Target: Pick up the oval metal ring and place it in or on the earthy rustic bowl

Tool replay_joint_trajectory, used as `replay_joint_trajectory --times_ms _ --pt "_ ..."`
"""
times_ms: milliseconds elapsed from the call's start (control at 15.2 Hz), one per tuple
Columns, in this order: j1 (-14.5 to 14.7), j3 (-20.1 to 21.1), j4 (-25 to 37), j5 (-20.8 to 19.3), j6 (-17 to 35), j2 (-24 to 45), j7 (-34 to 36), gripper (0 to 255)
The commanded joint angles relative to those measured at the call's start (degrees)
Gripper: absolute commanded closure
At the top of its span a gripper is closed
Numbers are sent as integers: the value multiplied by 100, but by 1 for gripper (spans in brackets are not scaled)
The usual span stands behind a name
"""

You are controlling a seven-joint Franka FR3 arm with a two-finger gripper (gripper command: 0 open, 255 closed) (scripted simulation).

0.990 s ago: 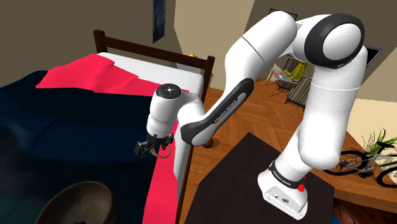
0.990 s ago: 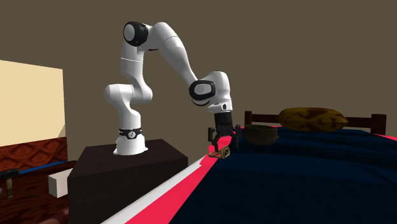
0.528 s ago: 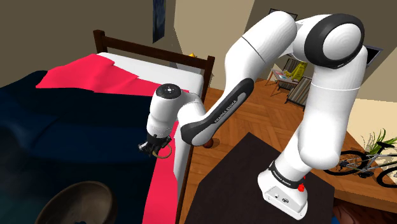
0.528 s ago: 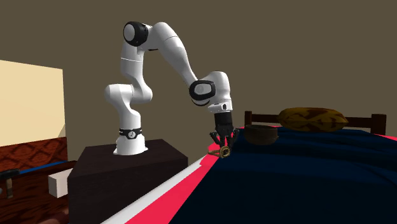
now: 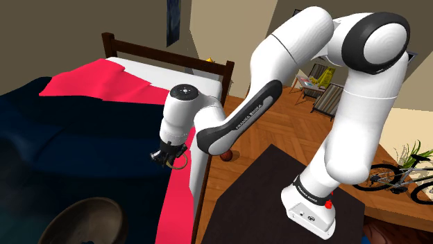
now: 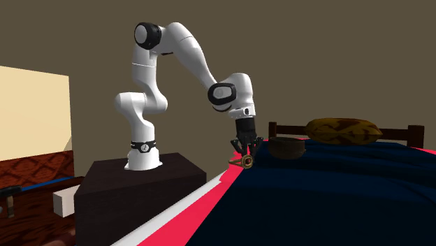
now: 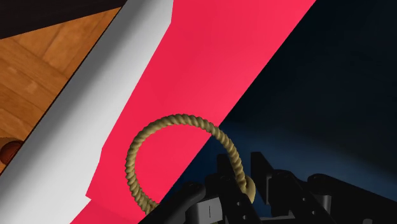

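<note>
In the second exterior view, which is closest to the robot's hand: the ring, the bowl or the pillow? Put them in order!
1. The ring, clasped in the gripper.
2. The bowl, on the bed, to that view's right.
3. The pillow, farther right, by the headboard.

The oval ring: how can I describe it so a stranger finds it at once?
Find the bed with navy blanket and red sheet; at its edge hangs the black gripper. It clasps the tan oval ring, a thin loop twisted like rope.

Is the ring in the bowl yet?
No, the ring is clasped in the fingers over the red sheet, while the bowl sits apart, further along the bed.
</note>
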Motion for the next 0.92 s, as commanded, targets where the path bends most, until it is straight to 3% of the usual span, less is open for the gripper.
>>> replay_joint_trajectory --times_ms 0,858 --pt "-74 94 -13 174 -101 -139 -136 255" --pt "-365 498 117 1239 -873 -991 -947 255"
